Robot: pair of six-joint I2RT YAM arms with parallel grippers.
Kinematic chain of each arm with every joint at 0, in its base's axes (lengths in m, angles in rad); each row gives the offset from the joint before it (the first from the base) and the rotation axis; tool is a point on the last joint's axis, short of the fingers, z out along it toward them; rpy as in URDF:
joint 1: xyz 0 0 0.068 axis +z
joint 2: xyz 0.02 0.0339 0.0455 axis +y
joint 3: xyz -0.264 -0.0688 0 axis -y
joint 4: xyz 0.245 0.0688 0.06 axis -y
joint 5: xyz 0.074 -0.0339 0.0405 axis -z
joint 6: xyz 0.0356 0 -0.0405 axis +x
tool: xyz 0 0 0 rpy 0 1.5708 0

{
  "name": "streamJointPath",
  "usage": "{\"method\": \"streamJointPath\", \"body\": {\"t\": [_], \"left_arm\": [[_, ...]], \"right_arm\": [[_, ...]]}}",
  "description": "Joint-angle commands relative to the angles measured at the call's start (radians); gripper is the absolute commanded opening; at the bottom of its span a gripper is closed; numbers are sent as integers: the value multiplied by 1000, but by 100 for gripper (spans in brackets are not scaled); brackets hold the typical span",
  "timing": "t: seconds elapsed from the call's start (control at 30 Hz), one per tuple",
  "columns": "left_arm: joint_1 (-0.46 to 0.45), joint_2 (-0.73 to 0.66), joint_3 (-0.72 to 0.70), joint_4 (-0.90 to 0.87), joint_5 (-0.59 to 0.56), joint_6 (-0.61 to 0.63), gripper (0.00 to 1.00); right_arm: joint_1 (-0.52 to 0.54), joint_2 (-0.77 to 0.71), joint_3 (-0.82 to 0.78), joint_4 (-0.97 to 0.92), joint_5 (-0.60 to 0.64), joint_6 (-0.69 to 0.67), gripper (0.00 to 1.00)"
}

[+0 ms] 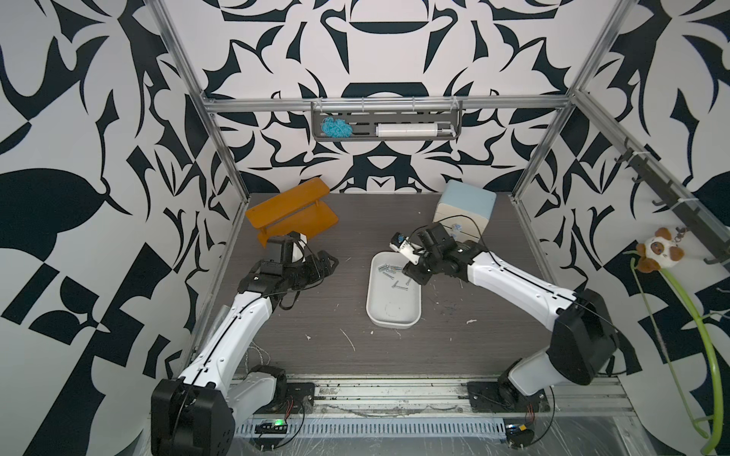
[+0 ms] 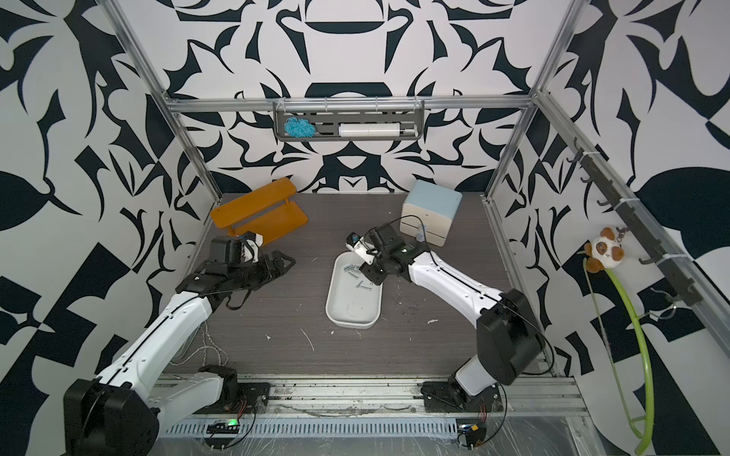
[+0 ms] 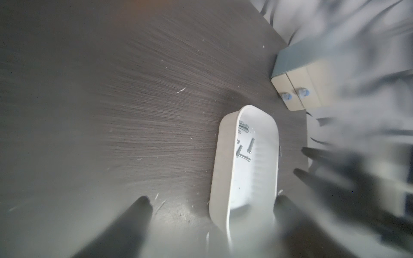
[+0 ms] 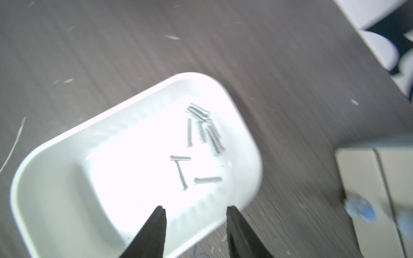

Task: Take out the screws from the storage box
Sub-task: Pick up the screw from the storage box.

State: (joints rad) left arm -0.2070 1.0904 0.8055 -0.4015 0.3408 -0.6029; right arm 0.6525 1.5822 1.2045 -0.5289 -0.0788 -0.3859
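- Base rail (image 1: pixel 395 395) is nearest; both my arms mount on it and reach out over the dark wood-grain tabletop (image 1: pixel 316 308).
- White flecks (image 1: pixel 347 339) lie scattered on the tabletop in front of the box. They are debris, not screws.
- Storage box (image 1: pixel 395 312) sits flat on the tabletop about midway back, a bit toward my right, with its long axis running near to far. The near half of its floor is bare.
- Screws (image 1: pixel 391 272) are all inside the box, in its far half. There is a tight bunch at the far end and a few singles lying loose just nearer. The right wrist view shows the same layout (image 4: pixel 201 134).
- My right end effector (image 4: pixel 196 214) hovers over the box's right rim at the far half, pointing down toward the screws. The jaws are partway apart with a clear gap and nothing between them.
- My left end effector (image 1: pixel 326 262) is well apart from the box on its left, above bare tabletop. It is spread wide and empty. The left wrist view is blurred, but the fingers (image 3: pixel 136 219) show far apart.
- Back left is the orange shelf (image 1: pixel 288 209), turned at an angle.
- Back right is the cream cabinet (image 1: pixel 466 205) with a pale blue top and pale blue knobs on its drawer fronts, just behind my right wrist.
- Farthest is the grey rack (image 1: pixel 434 116) on the back wall, holding a blue bundle (image 1: pixel 333 127) and a white tube (image 1: pixel 407 130).
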Motion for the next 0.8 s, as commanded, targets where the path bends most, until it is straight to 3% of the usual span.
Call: {"method": "streamJointPath", "body": {"t": [0.0, 0.2, 0.57, 0.77], "left_arm": [[6, -4, -19, 5, 7, 0, 93], [6, -34, -36, -3, -3, -1, 93], [6, -54, -32, -35, -21, 14, 93], [5, -54, -28, -44, -17, 17, 93]], "right_arm": [[-15, 84, 92, -111, -48, -86, 42], [13, 231, 163, -186, -17, -91, 40], [30, 322, 158, -167, -16, -82, 40], [30, 378, 172, -168, -7, -61, 35]]}}
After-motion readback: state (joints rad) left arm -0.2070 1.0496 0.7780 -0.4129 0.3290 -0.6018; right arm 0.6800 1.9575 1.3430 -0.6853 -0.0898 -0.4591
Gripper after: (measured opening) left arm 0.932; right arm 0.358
